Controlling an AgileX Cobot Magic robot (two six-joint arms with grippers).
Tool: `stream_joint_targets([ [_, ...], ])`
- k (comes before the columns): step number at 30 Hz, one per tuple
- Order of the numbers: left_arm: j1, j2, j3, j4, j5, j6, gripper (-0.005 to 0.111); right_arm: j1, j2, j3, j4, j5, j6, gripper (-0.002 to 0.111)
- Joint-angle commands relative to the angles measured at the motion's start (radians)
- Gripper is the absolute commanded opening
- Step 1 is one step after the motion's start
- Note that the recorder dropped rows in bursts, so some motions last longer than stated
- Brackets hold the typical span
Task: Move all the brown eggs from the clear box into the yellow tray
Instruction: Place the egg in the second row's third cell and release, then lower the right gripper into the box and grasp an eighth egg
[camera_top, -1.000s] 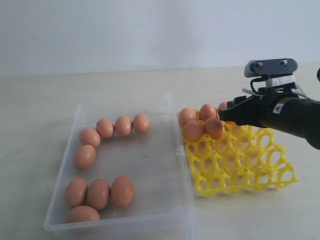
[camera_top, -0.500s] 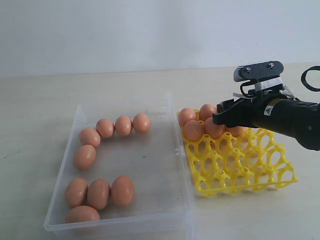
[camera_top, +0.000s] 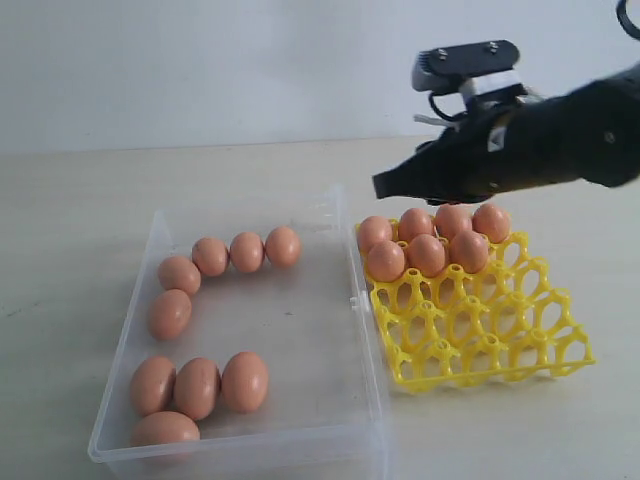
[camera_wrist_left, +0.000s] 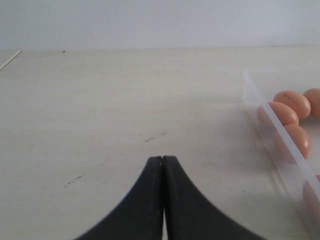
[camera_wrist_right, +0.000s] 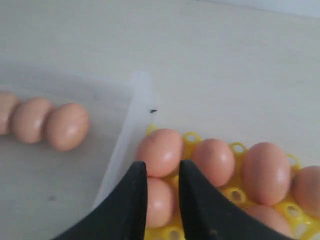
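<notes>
Several brown eggs (camera_top: 246, 251) lie in the clear box (camera_top: 300, 320), in a curved row at the back left and a cluster at the front left. Several more eggs (camera_top: 427, 254) sit in the back two rows of the yellow tray (camera_top: 500, 340). My right gripper (camera_top: 385, 185) hangs above the tray's back left corner, tilted down toward the box. In the right wrist view the right gripper (camera_wrist_right: 162, 164) is open and empty, with tray eggs (camera_wrist_right: 160, 150) below the gap. My left gripper (camera_wrist_left: 162, 158) is shut over bare table beside the box wall (camera_wrist_left: 272, 120).
The tray sits tight against the box's right wall, near the latch tab (camera_top: 354, 300). The tray's front rows of cells (camera_top: 480, 355) hold nothing. Pale tabletop (camera_top: 80, 200) surrounds both, with a white wall behind.
My right gripper has lifted from the tray's back row and moved up and left. The eggs it covered on the back right of the tray now show.
</notes>
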Motion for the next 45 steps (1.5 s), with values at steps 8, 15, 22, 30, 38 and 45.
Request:
stream_joint_targets([
  [8,-0.009,-0.006,-0.004,-0.006,-0.012,0.0,0.0,0.244,0.231,-0.317,0.567,0.411,-0.292,0.053],
  [15,-0.009,-0.006,-0.004,-0.006,-0.012,0.0,0.0,0.287,0.419,-0.425,0.576,0.506,-0.274,0.056],
  [22,-0.009,-0.006,-0.004,-0.006,-0.012,0.0,0.0,0.292,0.476,-0.434,0.472,0.522,-0.201,0.056],
  [30,-0.009,-0.006,-0.004,-0.006,-0.012,0.0,0.0,0.292,0.491,-0.434,0.465,0.594,-0.194,0.056],
  [38,-0.009,-0.006,-0.004,-0.006,-0.012,0.0,0.0,0.303,0.5,-0.434,0.516,0.645,-0.195,0.043],
  [45,-0.009,-0.006,-0.004,-0.006,-0.012,0.0,0.0,0.287,0.414,-0.415,0.378,0.519,-0.231,0.0],
])
